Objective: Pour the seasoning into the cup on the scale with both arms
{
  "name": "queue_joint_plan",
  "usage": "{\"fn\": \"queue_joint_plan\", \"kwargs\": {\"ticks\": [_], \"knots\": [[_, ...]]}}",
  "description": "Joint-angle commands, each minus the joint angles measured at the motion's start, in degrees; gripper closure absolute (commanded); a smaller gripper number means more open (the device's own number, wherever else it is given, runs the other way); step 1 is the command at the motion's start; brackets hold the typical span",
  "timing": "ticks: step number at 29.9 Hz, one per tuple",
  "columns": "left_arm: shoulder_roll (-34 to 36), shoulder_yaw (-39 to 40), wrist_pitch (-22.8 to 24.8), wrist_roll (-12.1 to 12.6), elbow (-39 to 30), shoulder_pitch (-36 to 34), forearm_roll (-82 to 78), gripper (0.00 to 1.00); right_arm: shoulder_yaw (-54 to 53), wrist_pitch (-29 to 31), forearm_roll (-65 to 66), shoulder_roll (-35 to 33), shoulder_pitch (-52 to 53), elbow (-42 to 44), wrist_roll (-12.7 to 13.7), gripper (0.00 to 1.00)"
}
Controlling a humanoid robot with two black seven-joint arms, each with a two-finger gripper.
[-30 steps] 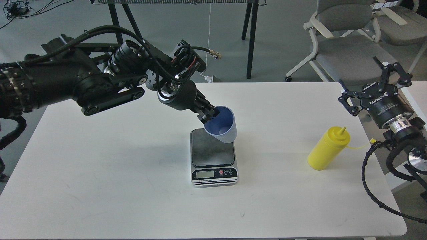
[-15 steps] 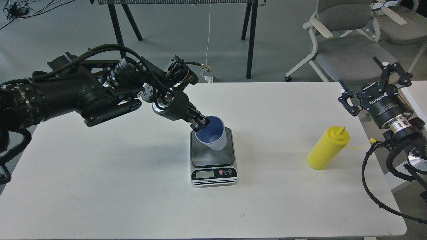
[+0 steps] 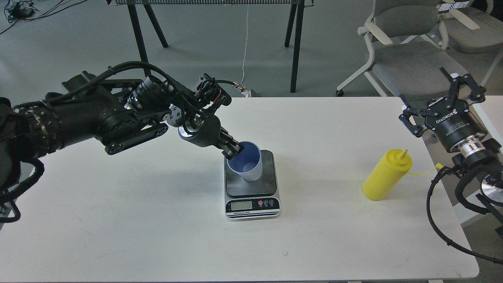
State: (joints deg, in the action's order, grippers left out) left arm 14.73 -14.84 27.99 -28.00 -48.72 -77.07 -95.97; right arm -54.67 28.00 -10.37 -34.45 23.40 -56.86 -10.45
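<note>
Scale point(image 3: 251, 184) sat mid-table, display toward camera. Cup point(image 3: 246, 161) on its plate, mouth up, tilted slightly; left gripper point(image 3: 232, 149) clamped its far-left rim. Bottle point(image 3: 386, 175) stood right, long axis upright, nozzle up. Right gripper point(image 3: 442, 96) was spread wide, empty, beyond the bottle. White table point(image 3: 157, 220); grey floor, chairs point(image 3: 408, 59) behind. Cup base contact hard to see.

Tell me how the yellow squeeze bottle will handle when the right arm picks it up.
The squeeze bottle is tall on a narrow base and stands upright, so a sideways nudge could tip it. Its soft-looking plastic wall will probably give under the fingers. The cap hangs off, so a hard squeeze may spill seasoning.
</note>
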Motion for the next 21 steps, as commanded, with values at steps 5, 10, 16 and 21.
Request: {"fn": "queue_joint_plan", "kwargs": {"ticks": [5,10,16,21], "knots": [[-0.06,0.17,0.01,0.00,0.91,0.69,0.35,0.76,0.01,0.00,0.00,-0.01,-0.19,0.00,-0.01,0.01],[-0.06,0.78,0.01,0.00,0.91,0.43,1.14,0.43,-0.08,0.00,0.00,-0.01,-0.46,0.00,-0.01,0.01],[0.21,1.66,0.01,0.00,2.57,-0.19,3.77,0.21,0.01,0.00,0.00,-0.01,-0.54,-0.09,-0.01,0.01],[0.38,1.83,0.01,0.00,5.57,-2.55,8.34,0.09,-0.08,0.00,0.00,-0.01,-0.54,-0.09,-0.01,0.01]]}}
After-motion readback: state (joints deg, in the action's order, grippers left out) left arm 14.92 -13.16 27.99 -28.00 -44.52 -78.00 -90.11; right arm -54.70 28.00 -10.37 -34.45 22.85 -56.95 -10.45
